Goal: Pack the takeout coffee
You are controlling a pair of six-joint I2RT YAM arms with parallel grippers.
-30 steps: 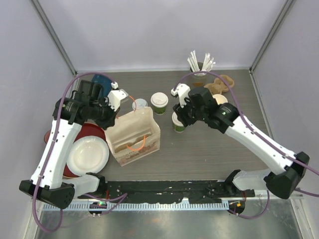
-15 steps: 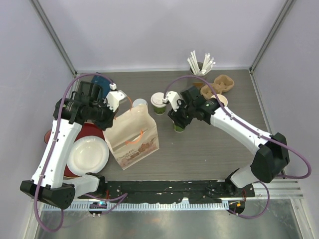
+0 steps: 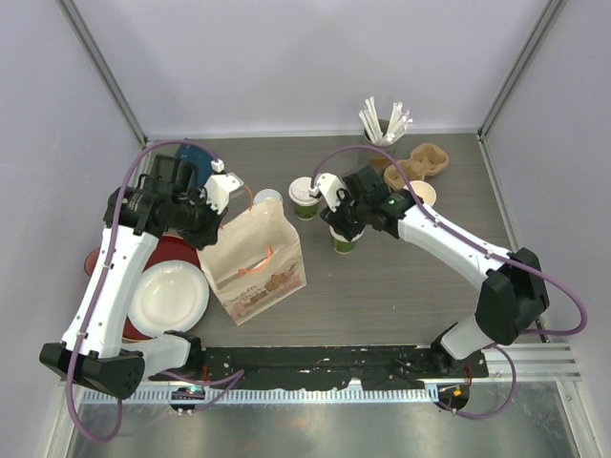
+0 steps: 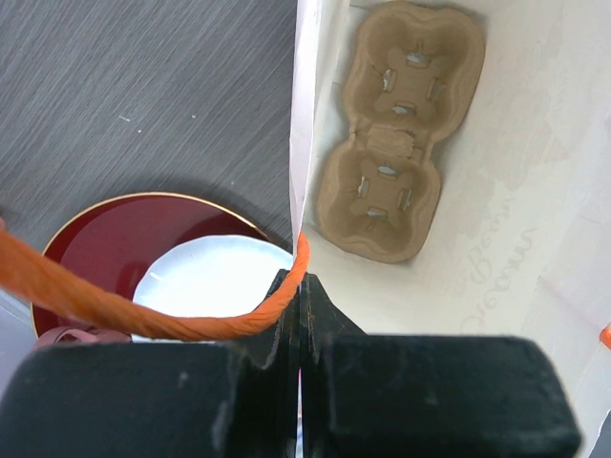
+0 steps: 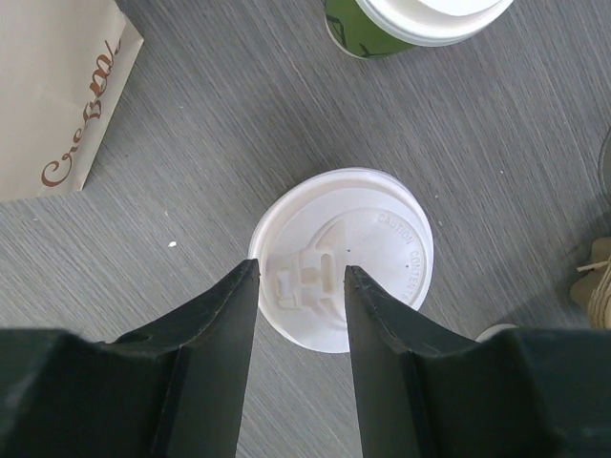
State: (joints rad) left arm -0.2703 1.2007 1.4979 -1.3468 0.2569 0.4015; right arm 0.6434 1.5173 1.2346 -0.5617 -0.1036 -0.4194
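A tan paper bag [image 3: 258, 260] with orange handles stands left of centre. My left gripper [image 3: 229, 202] is shut on its rim and orange handle [image 4: 143, 310], seen at the jaws [image 4: 301, 281]. A cardboard cup carrier [image 4: 396, 134] lies inside the bag [image 4: 535, 191]. A green coffee cup with a white lid [image 3: 342, 240] stands right of the bag. My right gripper [image 3: 339, 218] is open above it, its jaws [image 5: 299, 272] straddling the spout of the lid [image 5: 372, 258] without touching. A second lidded cup [image 3: 305, 196] stands behind; it also shows in the right wrist view [image 5: 420, 19].
A small pale lidded cup [image 3: 268, 198] stands behind the bag. A white plate [image 3: 170, 299] on a red plate [image 3: 177, 253] lies left of the bag. A holder of straws [image 3: 385, 119] and spare cardboard carriers [image 3: 425, 160] sit at the back right.
My right gripper has come down over the green cup. The bag has tipped, so more of its side shows from above and less of its open top. The left gripper keeps its hold.
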